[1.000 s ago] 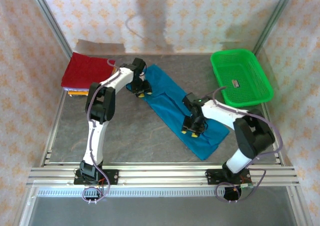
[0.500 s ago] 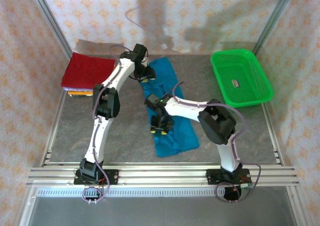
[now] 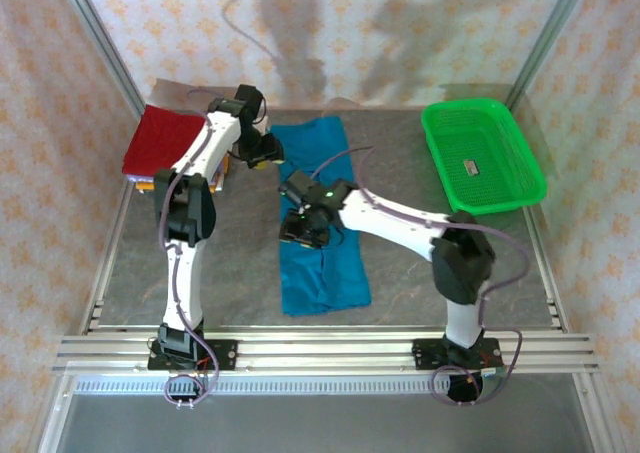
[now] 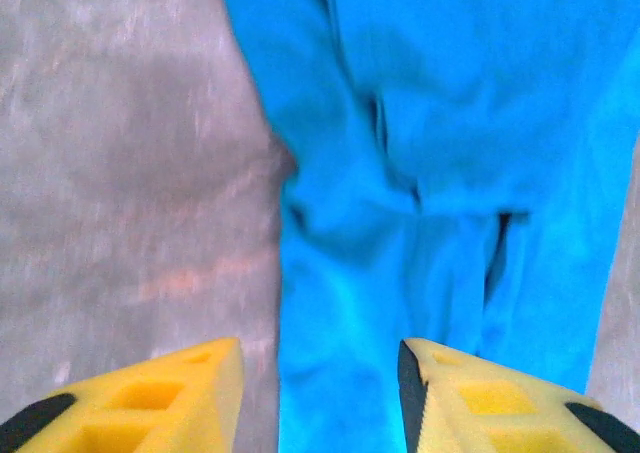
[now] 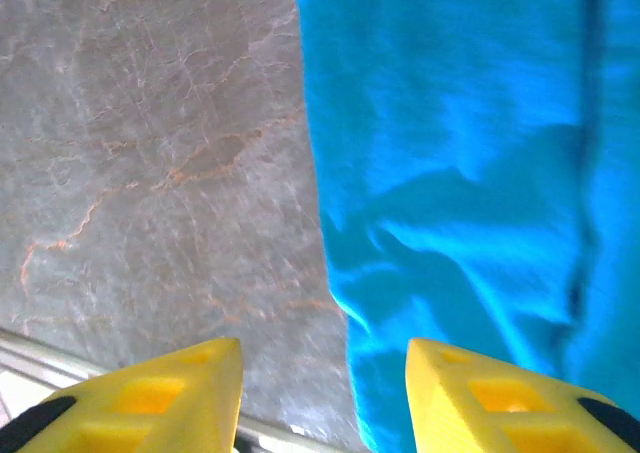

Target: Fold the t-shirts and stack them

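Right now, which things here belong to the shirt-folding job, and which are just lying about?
Belong to the job:
- teal-blue t-shirt, lying in the middle
- folded dark red shirt, at the far left

Just lying about:
- green mesh basket, at the far right
- small dark item inside it, too small to identify

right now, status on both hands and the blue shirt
Left hand open at far left edge of shirt. Right hand open over its left edge, midway. Shirt laid out in a long strip, not gripped. Basket far right, out of the way.
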